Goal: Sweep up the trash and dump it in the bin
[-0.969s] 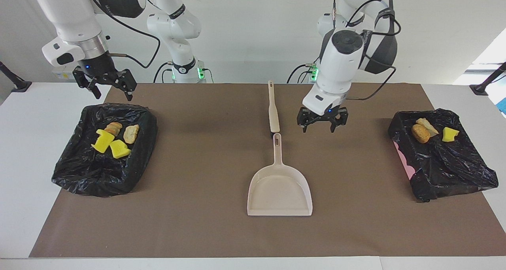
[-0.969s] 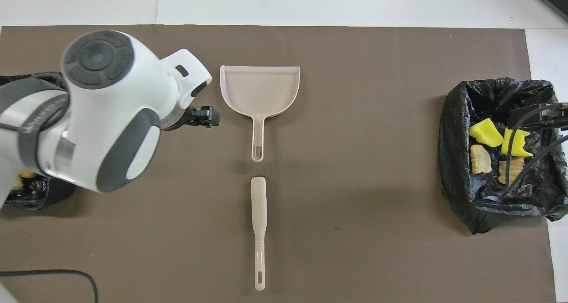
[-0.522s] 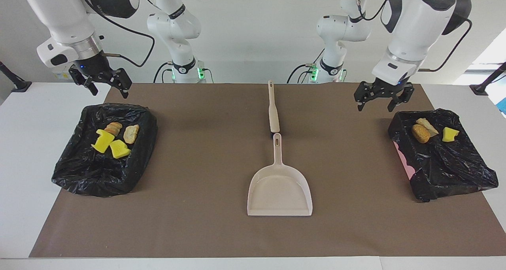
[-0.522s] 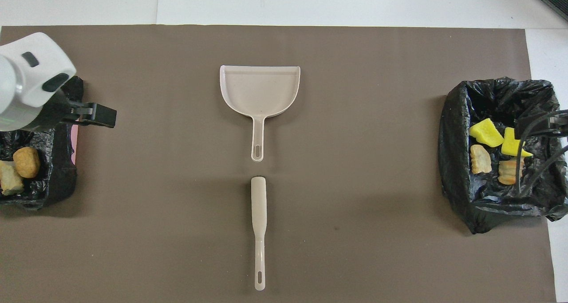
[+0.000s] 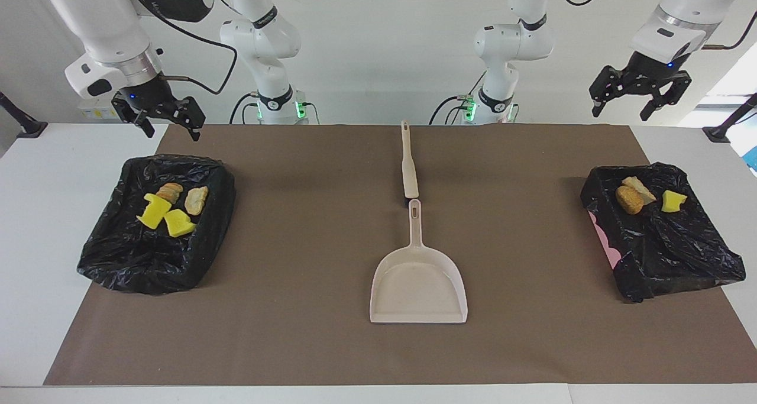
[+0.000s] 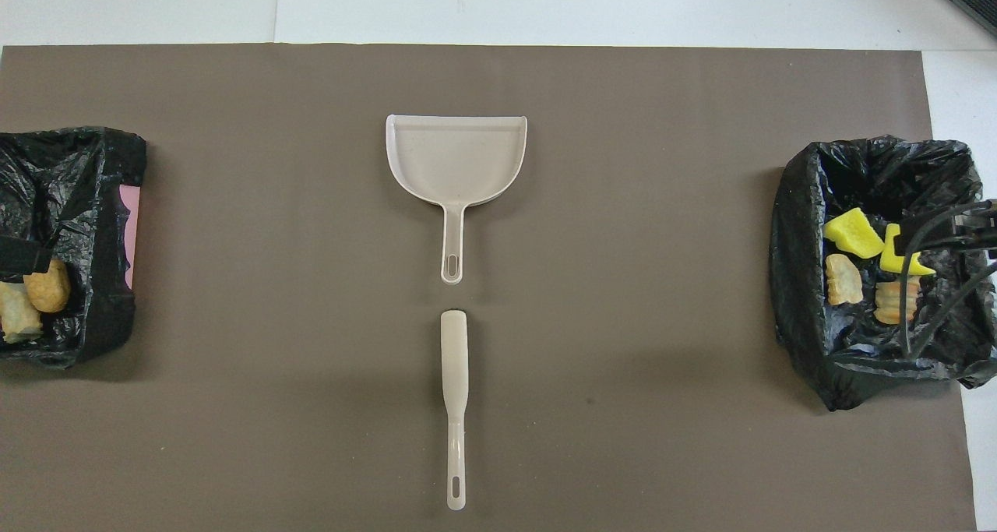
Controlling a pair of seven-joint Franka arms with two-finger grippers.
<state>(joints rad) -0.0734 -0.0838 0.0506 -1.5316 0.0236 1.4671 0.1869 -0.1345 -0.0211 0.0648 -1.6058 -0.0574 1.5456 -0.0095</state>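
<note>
The trash lies in two black-bagged bins. The bin (image 5: 118,262) at the right arm's end holds several pieces: yellow chunks (image 5: 155,210) and bread-like pieces (image 5: 196,200); it also shows in the overhead view (image 6: 802,205). The bin (image 5: 680,256) at the left arm's end holds two bread-like pieces (image 5: 628,199) and one yellow chunk (image 5: 673,201). My right gripper (image 5: 171,133) is open and empty, raised over its bin. My left gripper (image 5: 620,113) is open and empty, high over the other bin (image 6: 93,166).
A beige dustpan (image 5: 419,285) lies mid-table on the brown mat (image 5: 295,274), handle toward the robots. A beige brush (image 5: 408,167) lies in line with it, nearer the robots. Both show in the overhead view: dustpan (image 6: 456,158), brush (image 6: 454,361).
My left gripper has swung from beside the dustpan handle up and out to above the bin at its end. My right gripper shifted only slightly. Trash, dustpan and brush are unmoved.
</note>
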